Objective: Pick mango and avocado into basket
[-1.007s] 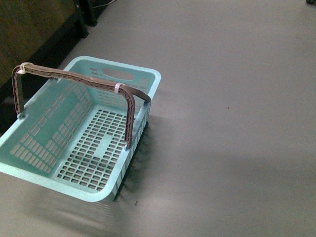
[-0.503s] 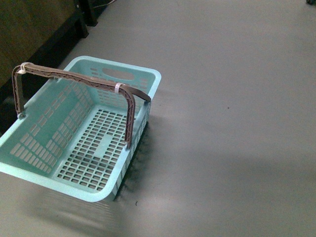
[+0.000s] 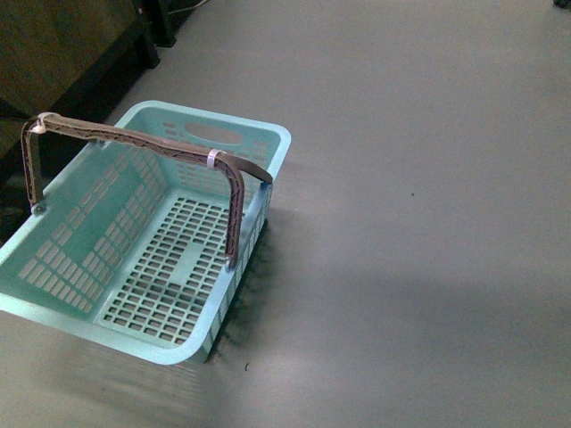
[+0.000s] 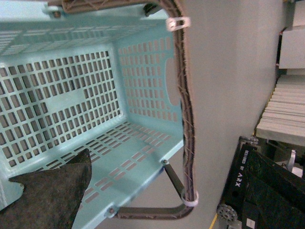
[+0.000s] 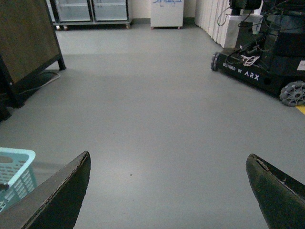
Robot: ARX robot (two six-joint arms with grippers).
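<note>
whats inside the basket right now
Nothing shows inside the basket, only its bare slotted bottom. In the left wrist view the left tool finger covers one corner, and in the front view the handles hide a thin strip.

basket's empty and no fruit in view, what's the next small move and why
Probably move the left tool to the basket's handle to take hold of it: the basket holds nothing, neither fruit shows in any view, and the right tool hangs open over the floor.
</note>
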